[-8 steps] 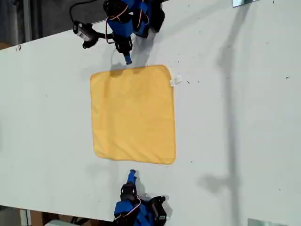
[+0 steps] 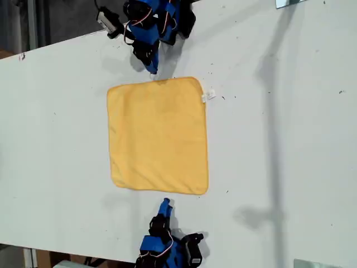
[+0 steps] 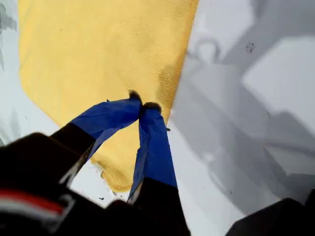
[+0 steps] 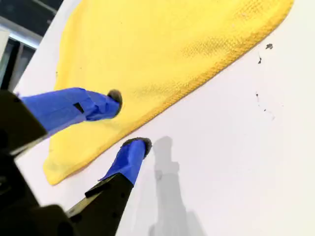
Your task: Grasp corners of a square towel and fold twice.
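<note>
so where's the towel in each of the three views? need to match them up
Exterior view: the towel lies flat mid-table, between the two arms.
First wrist view: it fills the upper part behind my first gripper, whose shut tips sit over its edge.
Second wrist view: it runs across the top, its edge passing between the open fingers of my second gripper.
Shared landmark: the towel's straight hemmed edge against the white table.

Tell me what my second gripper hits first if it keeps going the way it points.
Probably the towel: my second gripper is open, its fingers straddling the towel's near edge. Its height above the table is unclear.
</note>
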Controlling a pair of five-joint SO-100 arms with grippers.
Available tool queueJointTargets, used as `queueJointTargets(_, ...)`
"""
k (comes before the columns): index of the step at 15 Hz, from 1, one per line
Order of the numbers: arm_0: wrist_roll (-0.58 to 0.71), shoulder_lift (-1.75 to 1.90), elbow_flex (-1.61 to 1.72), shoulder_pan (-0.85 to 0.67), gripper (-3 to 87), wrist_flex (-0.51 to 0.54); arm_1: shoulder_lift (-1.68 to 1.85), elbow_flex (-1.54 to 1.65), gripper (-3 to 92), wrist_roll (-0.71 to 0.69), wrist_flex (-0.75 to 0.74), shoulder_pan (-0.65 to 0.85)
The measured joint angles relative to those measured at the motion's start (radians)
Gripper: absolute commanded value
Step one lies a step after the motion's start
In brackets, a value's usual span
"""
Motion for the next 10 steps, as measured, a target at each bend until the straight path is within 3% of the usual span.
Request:
queueJointTargets(2,0.017,0.000,-0.015,-0.003,7.9,-0.009,0.000,-0.002,1.4,-0.020,0.015,-0.023)
queueJointTargets(4,0.074,0.000,-0.015,-0.017,9.7,-0.028,0.002,-0.018,22.1,-0.035,0.043,-0.026)
queueJointTargets(5,0.051,0.000,-0.015,-0.035,9.3,-0.028,0.002,-0.026,22.8,-0.147,0.023,-0.069)
queueJointTargets(7,0.011,0.000,-0.003,-0.038,10.1,-0.072,-0.066,-0.032,26.6,-0.330,-0.227,-0.236)
queueJointTargets(10,0.005,0.000,0.006,-0.060,10.2,-0.094,-0.693,-0.282,27.3,-0.399,-0.336,-0.388)
